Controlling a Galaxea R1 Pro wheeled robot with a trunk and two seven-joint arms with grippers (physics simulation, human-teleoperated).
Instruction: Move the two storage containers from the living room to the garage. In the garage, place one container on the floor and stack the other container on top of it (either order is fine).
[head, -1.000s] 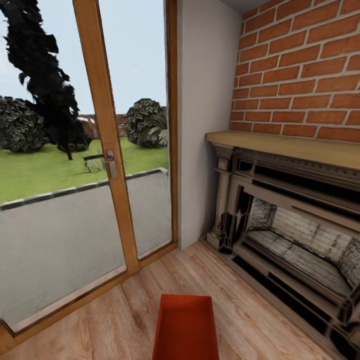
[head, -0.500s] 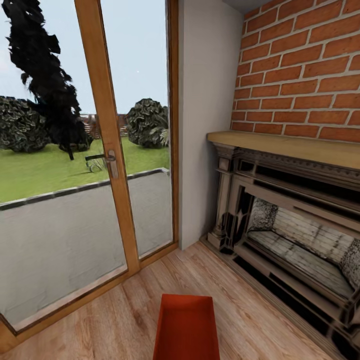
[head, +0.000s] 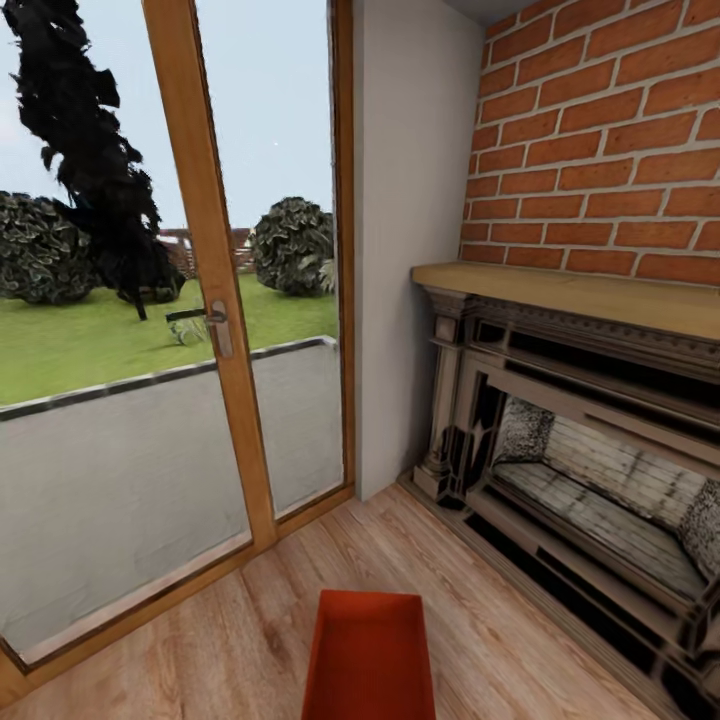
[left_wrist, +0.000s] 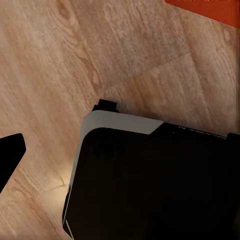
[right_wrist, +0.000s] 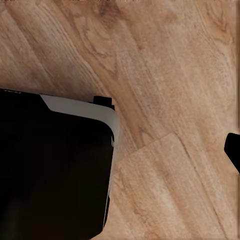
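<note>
One red-orange open-top storage container (head: 370, 655) sits on the living room's light wood plank floor (head: 230, 640) at the bottom centre of the head view, its near end cut off by the frame. A corner of that red-orange bin (left_wrist: 210, 9) also shows in the left wrist view, beyond the robot's black and white base (left_wrist: 150, 180). One dark fingertip (left_wrist: 9, 156) of the left gripper hangs over the planks. In the right wrist view a dark fingertip (right_wrist: 234, 150) shows over the wood beside the base (right_wrist: 50, 170). Neither view shows how the jaws stand.
A wood-framed glass door (head: 215, 330) with a handle stands at the left, with lawn and bushes outside. A grey wall section (head: 410, 250) meets the red brick wall (head: 600, 140). The dark fireplace (head: 590, 480) with its wooden mantel runs along the right.
The whole head picture swayed a few pixels sideways and back, so the camera moved slightly. The container and the room stand as before.
</note>
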